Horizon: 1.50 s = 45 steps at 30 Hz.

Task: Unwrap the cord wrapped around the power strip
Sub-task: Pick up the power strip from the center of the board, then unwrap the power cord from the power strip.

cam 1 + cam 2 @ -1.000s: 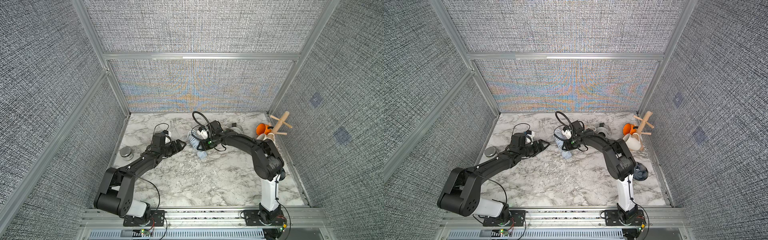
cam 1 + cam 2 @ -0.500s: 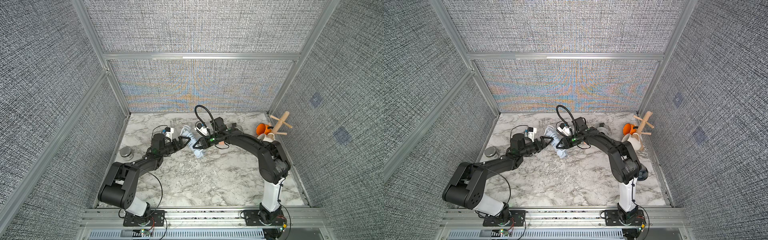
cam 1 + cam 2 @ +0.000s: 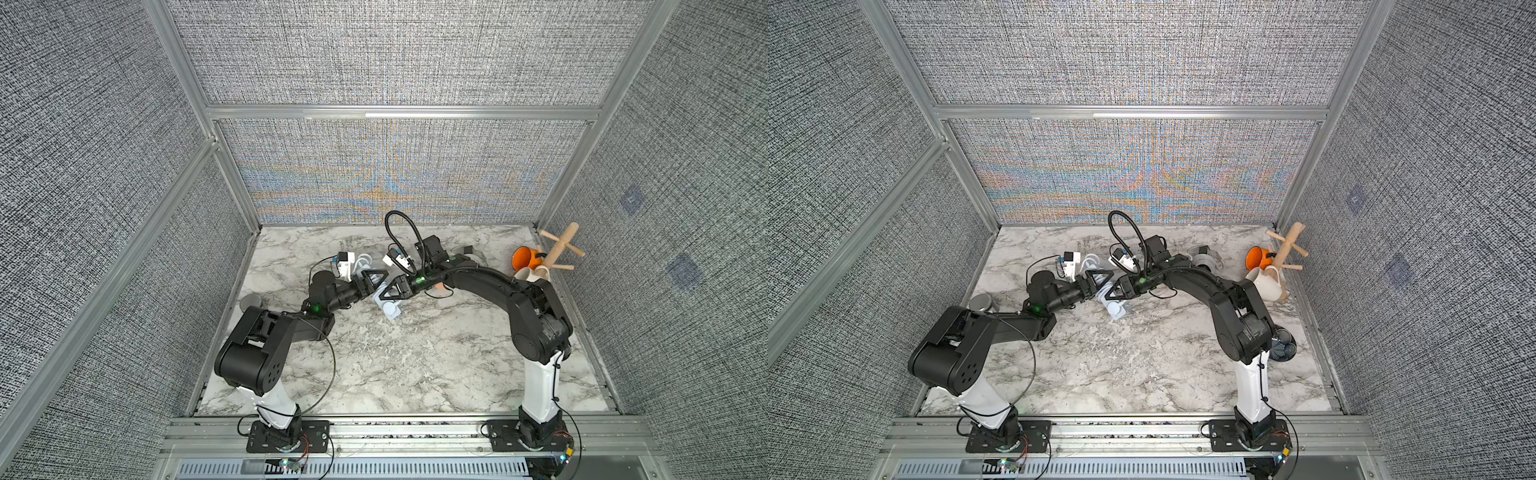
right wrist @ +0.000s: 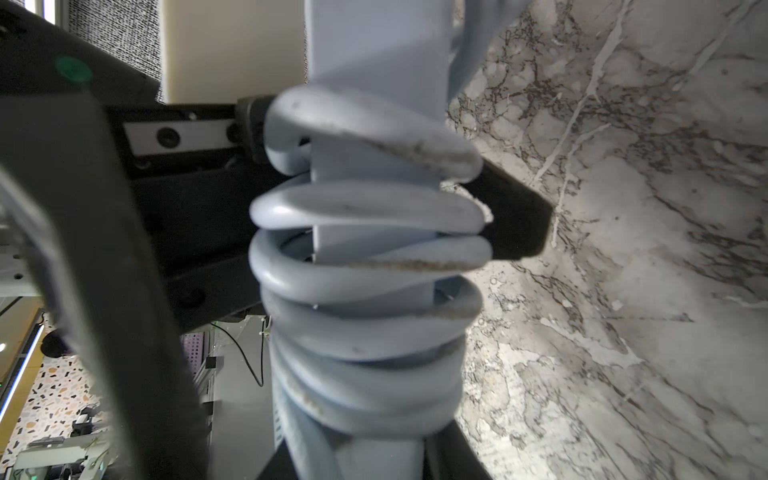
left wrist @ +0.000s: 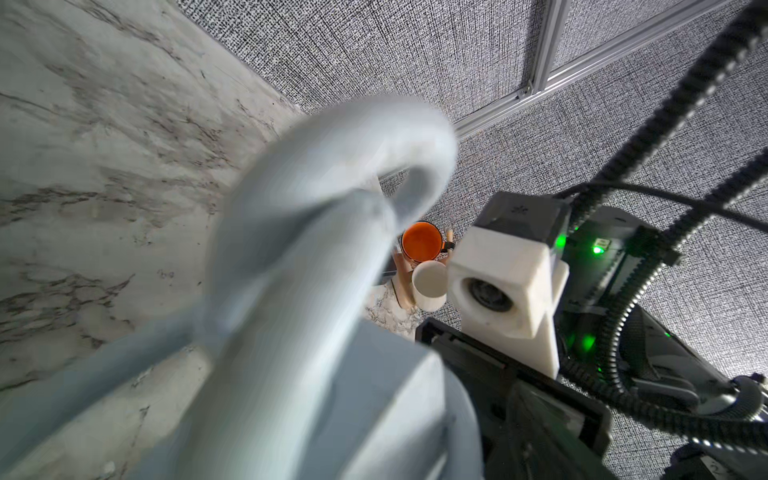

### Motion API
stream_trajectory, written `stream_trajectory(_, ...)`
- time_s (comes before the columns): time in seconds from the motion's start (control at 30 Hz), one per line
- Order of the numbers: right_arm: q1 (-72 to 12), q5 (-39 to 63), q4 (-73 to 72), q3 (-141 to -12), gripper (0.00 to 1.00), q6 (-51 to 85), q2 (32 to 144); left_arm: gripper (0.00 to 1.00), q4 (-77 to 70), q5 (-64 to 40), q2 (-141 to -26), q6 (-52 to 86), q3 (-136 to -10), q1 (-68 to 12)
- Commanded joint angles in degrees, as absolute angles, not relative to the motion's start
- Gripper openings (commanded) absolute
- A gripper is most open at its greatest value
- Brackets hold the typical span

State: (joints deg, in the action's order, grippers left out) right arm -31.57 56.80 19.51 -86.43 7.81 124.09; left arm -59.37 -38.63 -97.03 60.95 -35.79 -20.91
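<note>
The right gripper [image 3: 392,289] was seen clamped on a pale blue-grey, bar-shaped plastic power strip [image 4: 376,45], with its jaws pressed to either side of the strip's near end. The rest of the bar ran straight out ahead of them. Whether the strip's low end touched the white marble-patterned tabletop [image 3: 374,374] could not be told.

A thick, pale grey rubber cord [image 4: 365,208] was wound round the strip in several stacked turns just ahead of the right gripper's jaws.

The left gripper [image 3: 372,277] was found nose to nose with the right gripper, in both top views. Its jaws were set astride the upper turns of the cord, with one black fingertip [image 4: 517,216] past the coils on the side towards the marble and the other at the opposite side. Whether those jaws were gripping the cord or merely standing around it could not be told. In the left wrist view a loose loop of the cord was seen blurred, right against the camera.

An orange enamel mug [image 3: 523,257] and a white ceramic mug [image 3: 528,275] were seen beside a wooden mug tree [image 3: 559,249], well apart from both grippers, out past the right arm's elbow.
</note>
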Motion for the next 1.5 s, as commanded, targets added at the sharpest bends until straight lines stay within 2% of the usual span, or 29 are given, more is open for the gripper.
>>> stream_trajectory(0.0,-31.7,59.6,16.0,-87.5,0.18,8.3,124.8,0.69,-65.0,-38.5,-96.7,62.1,-35.2,-21.3)
stream_trajectory(0.13,-31.6,58.6,16.7,-88.8,0.19,8.5,125.9,0.49,-61.6,-36.8,-95.3,60.6,-35.2,-21.3)
stream_trajectory(0.2,-31.6,57.9,17.5,-89.3,0.25,8.1,126.3,0.4,-58.4,-35.7,-94.2,59.7,-35.8,-21.3)
stream_trajectory(0.3,-31.3,54.9,18.9,-90.2,0.5,7.5,126.0,0.31,-51.6,-34.4,-92.2,57.7,-37.3,-21.4)
stream_trajectory(0.37,-30.7,49.2,21.0,-91.3,0.7,7.1,125.4,0.25,-43.8,-33.6,-90.4,55.0,-39.2,-21.3)
stream_trajectory(0.47,-30.0,37.1,23.1,-92.1,0.85,6.0,122.8,0.2,-28.3,-31.8,-87.9,48.6,-43.3,-21.4)
stream_trajectory(0.63,-29.5,28.4,20.6,-87.9,0.98,3.6,115.3,0.12,-2.7,-30.7,-86.5,38.0,-54.0,-21.3)
stream_trajectory(0.77,-30.9,24.4,16.4,-79.6,0.98,-1.5,107.4,0.07,17.1,-30.5,-88.4,31.4,-65.0,-20.8)
stream_trajectory(0.87,-33.7,24.1,11.7,-72.9,0.98,-6.9,101.9,0.0,23.9,-36.8,-92.3,28.3,-70.9,-19.8)
stream_trajectory(1.03,-39.6,23.3,2.7,-63.8,0.97,-17.2,95.0,0.0,35.3,-44.5,-101.8,19.6,-80.0,-19.4)
stream_trajectory(1.13,-41.9,24.0,3.1,-64.4,0.93,-21.9,95.4,0.0,37.5,-46.5,-105.0,17.7,-81.3,-19.4)
stream_trajectory(1.27,-45.3,19.9,7.3,-68.2,0.88,-26.7,98.9,0.0,36.3,-48.0,-105.1,17.5,-79.8,-19.4)
stream_trajectory(1.3,-45.8,19.4,8.3,-69.3,0.8,-27.3,99.9,0.0,36.5,-48.1,-105.1,17.3,-79.7,-19.4)
stream_trajectory(1.33,-46.2,19.4,9.3,-70.3,0.77,-27.9,101.0,0.0,36.7,-48.3,-105.0,17.2,-79.7,-19.4)
stream_trajectory(1.47,-47.4,20.1,11.6,-72.5,0.76,-29.2,103.8,0.0,37.1,-49.6,-104.9,16.4,-79.8,-19.4)
